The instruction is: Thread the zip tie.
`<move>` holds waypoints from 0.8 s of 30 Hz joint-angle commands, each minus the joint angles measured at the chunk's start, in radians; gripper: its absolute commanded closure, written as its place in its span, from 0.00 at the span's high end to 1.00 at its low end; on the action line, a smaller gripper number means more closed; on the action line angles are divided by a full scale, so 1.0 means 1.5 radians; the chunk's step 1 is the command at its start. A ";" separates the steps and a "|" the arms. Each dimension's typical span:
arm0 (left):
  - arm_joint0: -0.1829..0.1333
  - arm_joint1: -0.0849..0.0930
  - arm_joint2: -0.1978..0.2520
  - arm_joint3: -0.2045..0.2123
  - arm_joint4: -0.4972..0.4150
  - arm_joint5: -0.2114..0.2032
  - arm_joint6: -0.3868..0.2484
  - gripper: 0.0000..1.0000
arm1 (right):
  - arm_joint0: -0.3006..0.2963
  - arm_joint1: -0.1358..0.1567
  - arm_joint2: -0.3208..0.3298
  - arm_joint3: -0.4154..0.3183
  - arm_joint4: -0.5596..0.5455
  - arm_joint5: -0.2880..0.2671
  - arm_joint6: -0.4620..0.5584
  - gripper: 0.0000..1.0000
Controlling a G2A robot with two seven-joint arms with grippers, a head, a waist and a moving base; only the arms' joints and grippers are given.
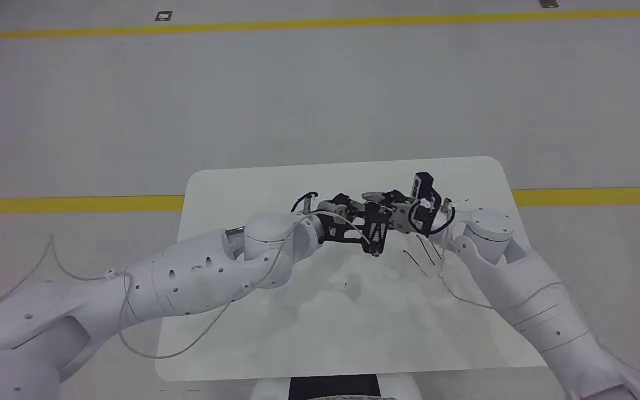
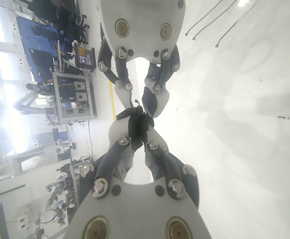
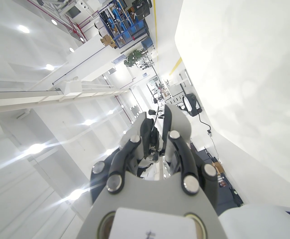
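Status: both arms meet tip to tip above the middle of the table [image 1: 250, 200]. My judgement is that the step in hand is passing the zip tie from the R gripper to the L; not done as far as I can see.

L gripper [image 2: 136, 127]: jaws pressed together on the zip tie [image 2: 131, 97], dark pads clamped round a bunched black section. A thin strand w/ a small knob at its end stands out beyond the pads toward the R gripper [image 2: 140, 109]; that one faces it head-on, touching or nearly so. R jaws: the strand runs between them in the R wrist view, but I cannot tell whether they pinch it or sit slightly apart.

The zip tie is held in the air, above the tabletop; spare ties [image 2: 205, 21] lie loose on the table, right of centre, on the near side of the R gripper.

How I'd do it well: hold the L grip firm and steady; open R and back it off slowly along the strand's own axis; small corrections only, since the strand is thin and will likely bend if dragged off-line; confirm L holds the tie before R backs off.

Hidden/unclear: head slot not discernible; pads cover the junction; can't say which end is tail and which is head; from above, the gripper bodies cover the zip tie.
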 commanded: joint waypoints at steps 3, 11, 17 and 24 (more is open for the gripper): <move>0.005 0.004 -0.001 0.003 0.000 0.004 0.012 0.00 | -0.018 0.005 0.021 -0.012 -0.030 -0.016 -0.007 1.00; 0.033 0.021 -0.066 0.021 -0.115 -0.045 0.049 0.00 | -0.090 0.023 0.087 -0.047 -0.171 -0.124 -0.035 1.00; 0.062 0.040 -0.119 0.022 -0.212 -0.069 0.075 0.00 | -0.140 0.030 0.126 -0.075 -0.236 -0.194 -0.056 1.00; 0.084 0.052 -0.143 0.039 -0.311 -0.069 0.096 0.00 | -0.168 0.027 0.142 -0.095 -0.273 -0.265 -0.124 1.00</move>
